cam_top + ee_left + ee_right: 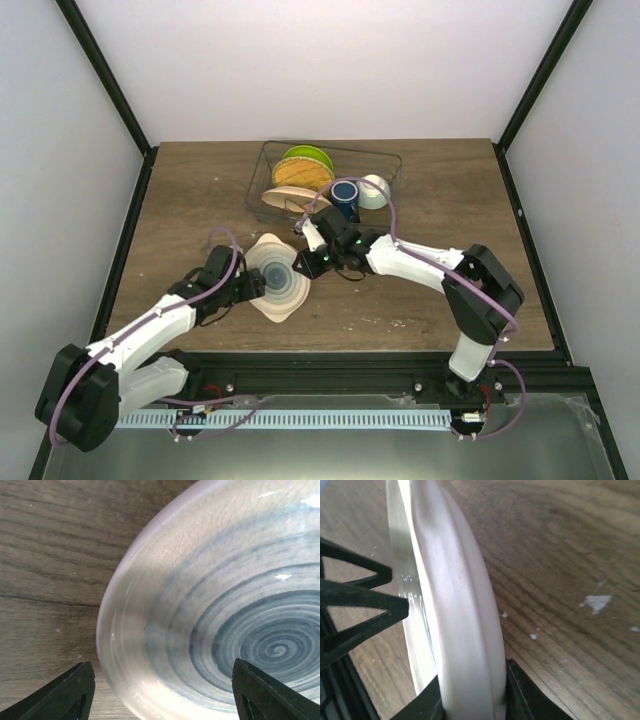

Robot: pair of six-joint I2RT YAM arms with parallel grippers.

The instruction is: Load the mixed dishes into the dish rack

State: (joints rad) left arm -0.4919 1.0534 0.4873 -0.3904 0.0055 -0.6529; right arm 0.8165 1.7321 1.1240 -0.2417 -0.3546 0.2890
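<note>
Blue-swirled plate (pixel 455 605) edge-on inside right pincer (pixel 472 695)

The left arm (pixel 150 335) reaches forward and to the right from its base, lying low, with the wrist tilted steeply down. The left gripper (pixel 256 286) is spread wide, its fingers (pixel 82 682) well apart (both tips show at the bottom corners of its wrist view). The right arm (pixel 430 262) folds at the elbow and stretches leftward. The right gripper (pixel 306 263) is clamped on the rim of the beige patterned plate (pixel 283 292), one finger (pixel 525 700) against each face.
</note>
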